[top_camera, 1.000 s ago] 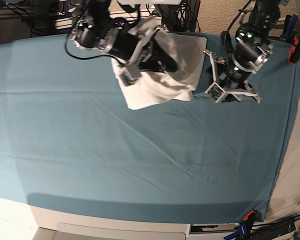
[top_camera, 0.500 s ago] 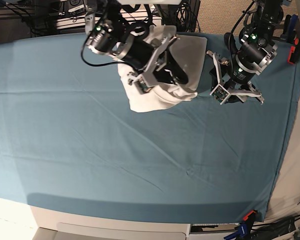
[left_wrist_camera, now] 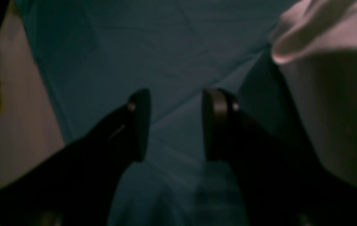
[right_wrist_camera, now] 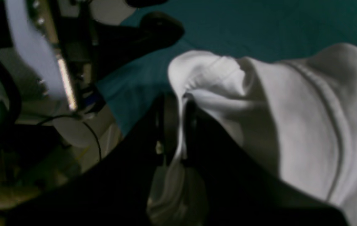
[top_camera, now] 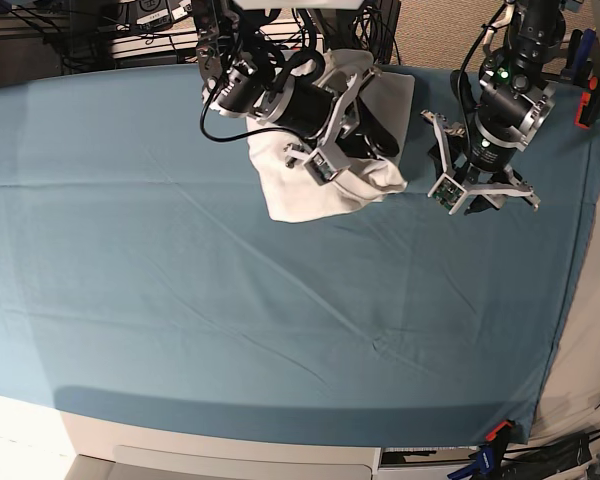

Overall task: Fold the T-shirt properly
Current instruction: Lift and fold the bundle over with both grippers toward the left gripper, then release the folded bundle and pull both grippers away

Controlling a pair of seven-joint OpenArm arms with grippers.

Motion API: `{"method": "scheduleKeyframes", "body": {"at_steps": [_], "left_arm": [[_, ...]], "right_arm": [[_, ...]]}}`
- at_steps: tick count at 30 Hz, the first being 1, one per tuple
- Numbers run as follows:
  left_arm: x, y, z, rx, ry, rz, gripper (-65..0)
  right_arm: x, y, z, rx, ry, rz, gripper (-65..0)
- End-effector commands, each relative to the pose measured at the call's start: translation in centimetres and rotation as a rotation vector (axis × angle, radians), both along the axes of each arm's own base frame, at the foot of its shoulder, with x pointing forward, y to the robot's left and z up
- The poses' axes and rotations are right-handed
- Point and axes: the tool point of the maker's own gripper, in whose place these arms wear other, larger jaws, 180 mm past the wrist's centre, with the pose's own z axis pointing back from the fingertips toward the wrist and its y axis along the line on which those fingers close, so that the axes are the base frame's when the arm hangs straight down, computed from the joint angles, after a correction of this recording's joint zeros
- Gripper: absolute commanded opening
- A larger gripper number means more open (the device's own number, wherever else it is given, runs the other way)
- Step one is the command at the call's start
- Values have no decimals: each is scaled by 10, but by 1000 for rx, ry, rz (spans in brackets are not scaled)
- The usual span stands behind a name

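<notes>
Upper centre of base view: right claw (top_camera: 380, 150) pinched tight on a bunched fold of the white T-shirt (top_camera: 315, 190), which lies crumpled on the teal-covered bench (top_camera: 230, 320); just right, left claw (top_camera: 460, 195) hangs apart, part open, holding nothing.

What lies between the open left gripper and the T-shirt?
Only bare teal cloth sheet: the base view shows the left gripper apart from the T-shirt, with nothing lying in between.
</notes>
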Motion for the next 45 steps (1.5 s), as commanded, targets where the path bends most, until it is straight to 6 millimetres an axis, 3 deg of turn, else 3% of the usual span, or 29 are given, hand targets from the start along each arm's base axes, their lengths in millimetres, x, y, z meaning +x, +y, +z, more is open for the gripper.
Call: {"method": "scheduleKeyframes", "body": {"at_steps": [1, 4, 6, 18, 23, 27, 30, 34, 36, 38, 42, 45], "left_arm": [[6, 3, 11, 4, -49, 10, -380], [10, 11, 16, 36, -80, 40, -380], [11, 12, 16, 33, -80, 45, -380], [12, 19, 18, 55, -87, 51, -380], [13, 21, 19, 53, -94, 71, -380], [14, 25, 22, 12, -92, 93, -394], [16, 23, 39, -129, -103, 108, -451], [13, 8, 65, -340, -107, 15, -633], [4, -9, 72, -444, -68, -82, -650], [-12, -32, 76, -515, -10, -218, -650], [-58, -81, 83, -671, 111, -507, -650], [-96, -115, 89, -818, 216, -663, -650]], "right_arm": [[0, 8, 18, 69, -35, 19, -611], [-4, 12, 25, 117, -29, 42, -442], [-5, 14, 31, 154, -23, 45, -399], [-14, 24, 78, 407, 29, 124, -400], [-10, 22, 89, 414, -11, 128, -400], [-9, 14, 111, 364, -129, 114, -400], [4, -9, 124, 231, -272, 33, -400], [33, -57, 131, 77, -402, -155, -401], [45, -83, 126, 32, -409, -242, -404], [56, -110, 119, -21, -399, -336, -456], [72, -171, 109, -84, -341, -575, -636], [75, -202, 105, -115, -322, -678, -650]]}}
